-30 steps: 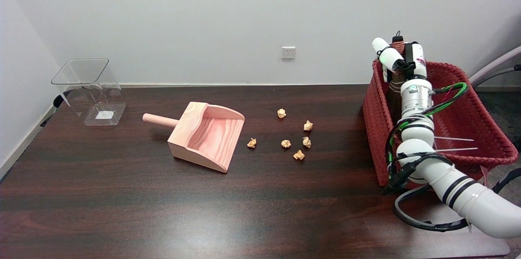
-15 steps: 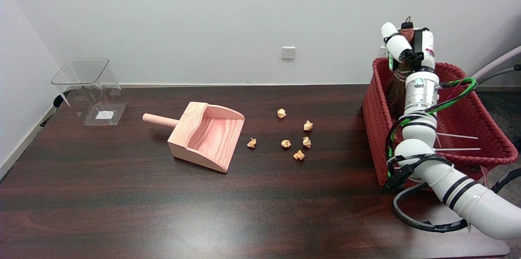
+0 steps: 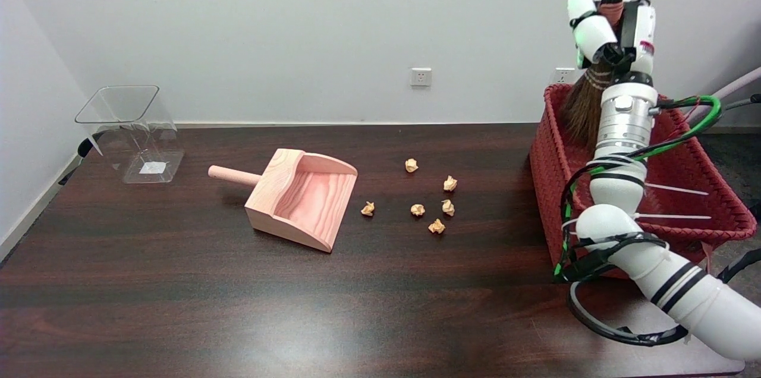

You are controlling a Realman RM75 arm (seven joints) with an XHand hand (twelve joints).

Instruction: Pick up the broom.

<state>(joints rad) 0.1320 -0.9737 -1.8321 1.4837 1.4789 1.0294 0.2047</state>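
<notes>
Your head view is evenly and brightly lit, light from overhead. A broad soft glare patch sits on the dark table (image 3: 297, 330) at lower centre, with fainter streaks running left to right across the wood. Shadows are short and soft: one under the wooden dustpan (image 3: 303, 197), a darker band left of the red basket (image 3: 544, 188). The clear bin (image 3: 131, 131) at upper left shows faint reflections on its walls (its edges read well against the wall). Focus holds across the frame; you get slight motion blur on the moving arm and gripper. The paper scraps (image 3: 437, 226) stay crisp. Edge distortion is slight, if any.
</notes>
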